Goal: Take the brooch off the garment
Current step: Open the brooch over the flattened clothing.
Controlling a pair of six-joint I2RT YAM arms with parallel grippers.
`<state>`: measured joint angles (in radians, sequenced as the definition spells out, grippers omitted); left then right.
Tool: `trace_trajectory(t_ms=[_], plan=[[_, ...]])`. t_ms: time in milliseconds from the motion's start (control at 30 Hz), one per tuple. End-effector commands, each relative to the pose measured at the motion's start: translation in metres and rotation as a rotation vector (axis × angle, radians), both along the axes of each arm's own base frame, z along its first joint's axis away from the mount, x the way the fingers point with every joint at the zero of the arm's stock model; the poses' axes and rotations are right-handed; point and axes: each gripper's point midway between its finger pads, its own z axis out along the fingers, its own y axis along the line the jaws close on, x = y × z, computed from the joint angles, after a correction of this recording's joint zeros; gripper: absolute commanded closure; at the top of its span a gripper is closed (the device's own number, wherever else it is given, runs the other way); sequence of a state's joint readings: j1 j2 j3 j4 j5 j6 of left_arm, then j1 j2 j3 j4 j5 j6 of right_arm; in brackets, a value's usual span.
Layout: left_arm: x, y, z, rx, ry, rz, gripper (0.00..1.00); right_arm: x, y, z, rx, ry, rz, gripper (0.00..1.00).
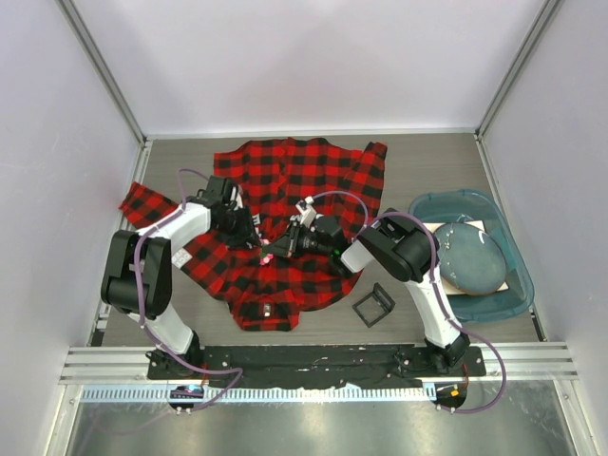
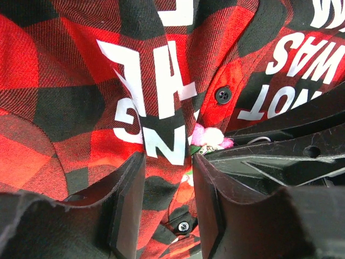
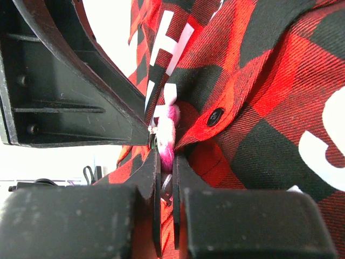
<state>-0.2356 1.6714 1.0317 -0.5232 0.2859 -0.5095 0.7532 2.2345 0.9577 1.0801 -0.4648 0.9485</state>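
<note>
Item count: one red-and-black buffalo-check flannel shirt (image 1: 285,180) with white block lettering, one small pink flower-shaped brooch (image 3: 168,135) with rounded petals, one black square frame (image 1: 373,304), one teal plastic tub (image 1: 456,201) holding one dark grey-blue rounded pad (image 1: 472,258), and two white-and-black arms, each with one pincer.

The shirt lies spread on the grey worktop (image 1: 427,161). The brooch sits on the shirt front, at the edge of the lettered black patch and just beside a black button (image 3: 215,116), near the middle of the shirt in the top view.

Right pincer (image 3: 166,164): the fingers are pressed together on the brooch, with pink petals showing above the fingertips. The fingertips also touch the surrounding fabric.

Left pincer (image 2: 167,162): the fingers are spread with a clear gap between them. They stand on the shirt just beside the brooch, with lettered fabric between them. It cannot be told whether they grip that fabric. The two pincers are just beside each other.

The frame lies on the worktop just beside the shirt's near edge. The tub stands to the right of the shirt.
</note>
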Motion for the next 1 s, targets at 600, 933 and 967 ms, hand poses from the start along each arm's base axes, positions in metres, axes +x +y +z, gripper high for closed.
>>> trace_trajectory(t_ms=[600,933,967], plan=[[0.006,-0.007,0.006,-0.025,-0.035,-0.014,0.53,0.002,0.012,0.027,0.074,-0.075,0.037,0.99],[0.009,-0.002,-0.001,0.003,-0.022,0.013,0.56,0.001,0.012,0.032,0.091,-0.095,0.049,0.99],[0.009,-0.002,-0.001,0.004,-0.021,0.013,0.57,0.000,0.012,0.032,0.094,-0.101,0.053,0.99]])
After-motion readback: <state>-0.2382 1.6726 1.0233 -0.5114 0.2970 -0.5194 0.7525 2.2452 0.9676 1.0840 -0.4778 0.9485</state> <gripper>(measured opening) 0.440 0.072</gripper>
